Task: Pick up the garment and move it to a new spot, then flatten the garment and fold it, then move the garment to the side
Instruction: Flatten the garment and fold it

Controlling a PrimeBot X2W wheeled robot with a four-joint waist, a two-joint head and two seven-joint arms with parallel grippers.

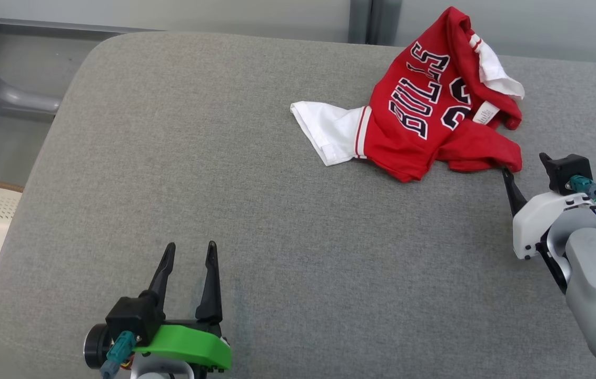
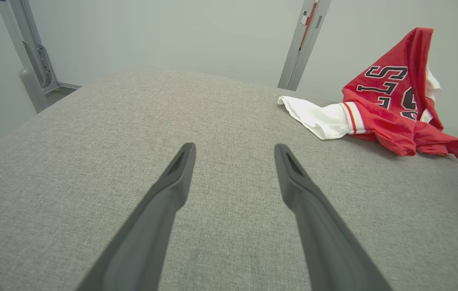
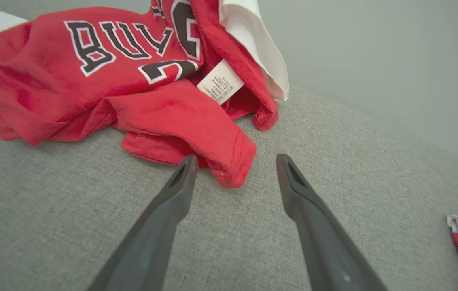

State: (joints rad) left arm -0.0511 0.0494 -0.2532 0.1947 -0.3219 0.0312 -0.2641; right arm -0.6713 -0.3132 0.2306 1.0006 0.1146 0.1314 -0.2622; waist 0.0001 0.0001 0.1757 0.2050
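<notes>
Nearest to us, the left gripper (image 1: 191,246) hovers low over the near edge of the grey cushion (image 1: 224,168). Its two long dark fingers are spread wide and have hold of nothing. We judge it is parked here to leave the right arm free to work.

Farther back on the right, the right gripper (image 3: 236,159) points its fingers at the nearest corner of the jersey (image 1: 424,116). They are spread just as wide and grip nothing. In the right wrist view, the red hem corner lies on the cushion just past the fingertips and in line with the gap between them. We read that line-up as the place for a corner pinch, since a corner is what lets cloth be drawn out flat.

The jersey sits at the far right of the cushion, well apart from the left gripper. It is a rumpled heap, not spread out, so flattening and folding are not yet done. The red cloth looks soft and slightly fuzzy and carries bold black letters edged in white. A smooth white sleeve (image 1: 329,129) trails out to the left past a striped band. A small printed label (image 3: 220,83) is turned outward among the folds. The cushion is a coarse woven grey with rounded corners, likely grippy enough to drag at the cloth.

Beyond it runs a plain pale wall (image 1: 171,13).
</notes>
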